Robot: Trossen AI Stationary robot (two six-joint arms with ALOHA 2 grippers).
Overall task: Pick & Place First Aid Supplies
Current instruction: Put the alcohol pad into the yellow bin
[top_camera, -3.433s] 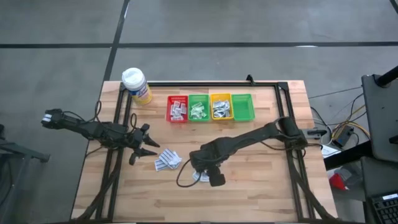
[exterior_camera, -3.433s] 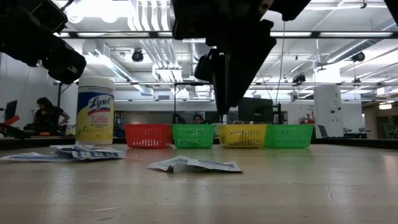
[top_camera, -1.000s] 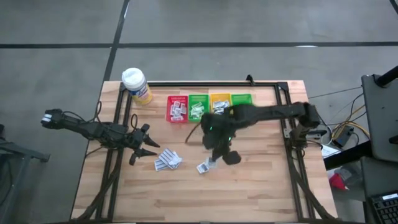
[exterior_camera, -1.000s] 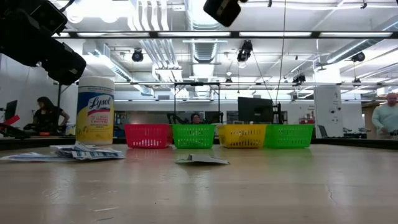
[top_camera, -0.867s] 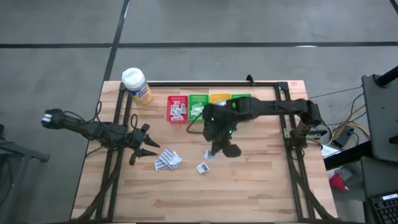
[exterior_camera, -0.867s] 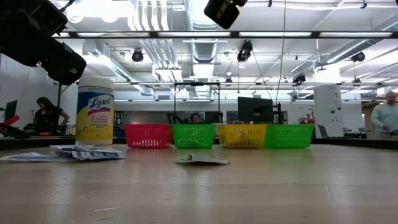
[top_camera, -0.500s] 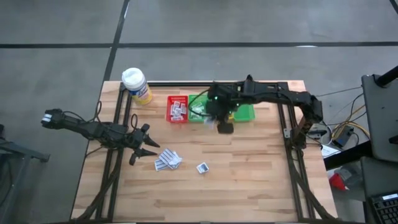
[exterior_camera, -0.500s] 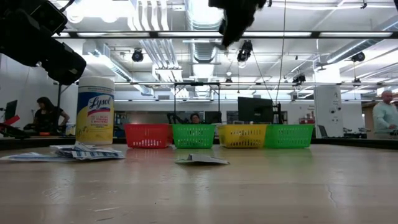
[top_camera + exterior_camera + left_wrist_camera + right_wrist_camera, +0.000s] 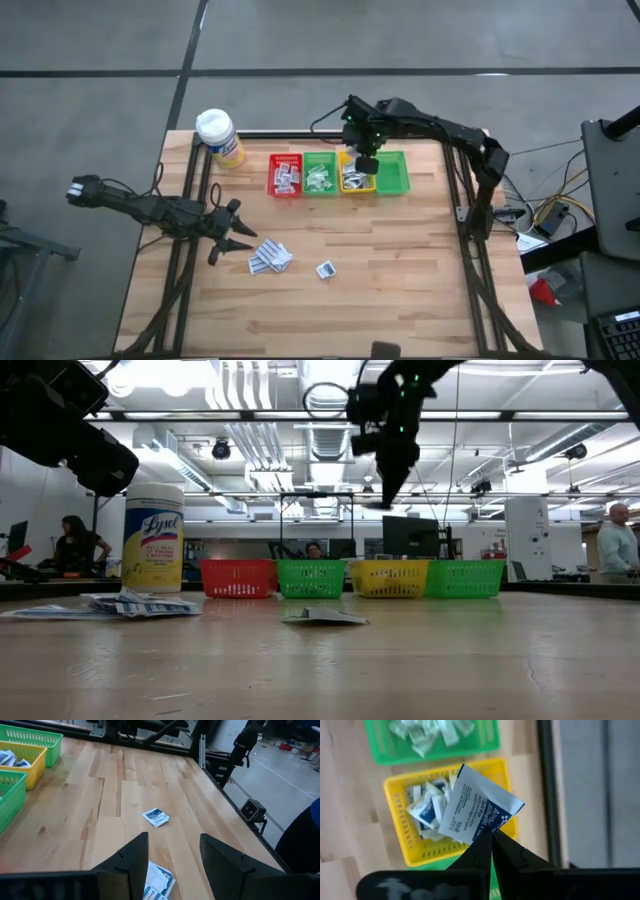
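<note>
My right gripper (image 9: 365, 162) hangs above the yellow bin (image 9: 355, 174), shut on a white sachet with blue print (image 9: 479, 810). The yellow bin (image 9: 415, 845) holds several sachets. More first aid supplies lie flat on the wood: a small pile (image 9: 270, 258) and a single sachet (image 9: 325, 269). My left gripper (image 9: 238, 240) waits open at the table's left, just short of the pile (image 9: 157, 882), with nothing between its fingers (image 9: 135, 855). My right gripper pinches the sachet between its two fingers by one edge, near a corner (image 9: 488, 827). The fingers come from above, pointing steeply down. The sachet is lifted clear, spread flat beyond the fingertips, over the yellow bin.
A red bin (image 9: 285, 174), a green bin (image 9: 319, 174) and a second green bin (image 9: 391, 172) flank the yellow one along the far side. A white-capped yellow bottle (image 9: 220, 136) stands at the far left corner. Bare wood lies at the table's middle and near side.
My right gripper has swung from above the table's middle toward the far edge, turning as it went, and carried the sachet over the row of bins. It now hangs over the yellow bin. The loose sachets have kept their places.
</note>
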